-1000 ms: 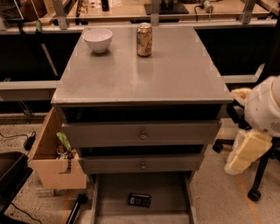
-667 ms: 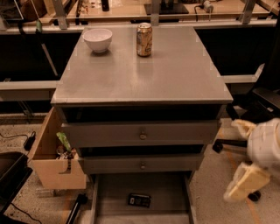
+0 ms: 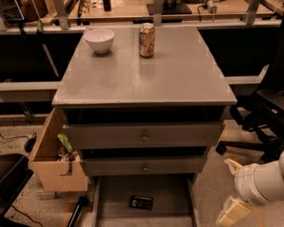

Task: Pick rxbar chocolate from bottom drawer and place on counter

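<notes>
A wooden workbench [image 3: 128, 11] runs behind, a black chair [image 3: 266, 106] stands on speckled floor [image 3: 211, 186], gripper [image 3: 233, 213] low at right.

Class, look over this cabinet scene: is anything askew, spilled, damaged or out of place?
Nothing is spilled or damaged. The rxbar chocolate lies slightly askew on the bottom drawer floor; the can stands upright on the counter. The gripper hangs low beside that drawer.

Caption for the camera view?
The rxbar chocolate lies in the open bottom drawer; hand hangs low at right; bowl and can stand on the counter.
</notes>
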Robot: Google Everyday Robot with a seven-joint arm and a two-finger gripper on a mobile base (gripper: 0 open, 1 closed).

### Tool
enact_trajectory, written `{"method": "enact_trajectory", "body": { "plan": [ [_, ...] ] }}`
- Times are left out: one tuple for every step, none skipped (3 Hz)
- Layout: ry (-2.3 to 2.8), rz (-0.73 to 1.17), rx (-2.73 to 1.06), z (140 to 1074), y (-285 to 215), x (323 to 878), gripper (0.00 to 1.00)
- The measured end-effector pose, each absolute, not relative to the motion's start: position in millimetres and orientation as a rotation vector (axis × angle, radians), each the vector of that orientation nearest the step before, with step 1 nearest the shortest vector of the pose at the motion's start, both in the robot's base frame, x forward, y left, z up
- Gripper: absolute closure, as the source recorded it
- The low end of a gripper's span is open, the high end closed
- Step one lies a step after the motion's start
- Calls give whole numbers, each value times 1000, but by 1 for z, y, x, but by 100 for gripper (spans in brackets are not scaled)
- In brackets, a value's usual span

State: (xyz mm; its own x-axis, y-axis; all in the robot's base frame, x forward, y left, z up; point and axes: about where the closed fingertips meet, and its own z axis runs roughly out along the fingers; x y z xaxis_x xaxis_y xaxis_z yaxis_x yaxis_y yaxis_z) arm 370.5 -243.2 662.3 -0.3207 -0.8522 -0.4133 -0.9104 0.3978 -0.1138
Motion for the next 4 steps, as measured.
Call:
{"method": "enact_trajectory", "body": {
  "plan": [
    [2253, 194, -1515, 663, -243, 370, 0],
    [2271, 270, -1461, 637, -240, 386, 0],
    [2321, 372, -1377, 572, -238, 428, 0],
    [2365, 451, -1344, 495, -229, 458, 0]
  ]
}}
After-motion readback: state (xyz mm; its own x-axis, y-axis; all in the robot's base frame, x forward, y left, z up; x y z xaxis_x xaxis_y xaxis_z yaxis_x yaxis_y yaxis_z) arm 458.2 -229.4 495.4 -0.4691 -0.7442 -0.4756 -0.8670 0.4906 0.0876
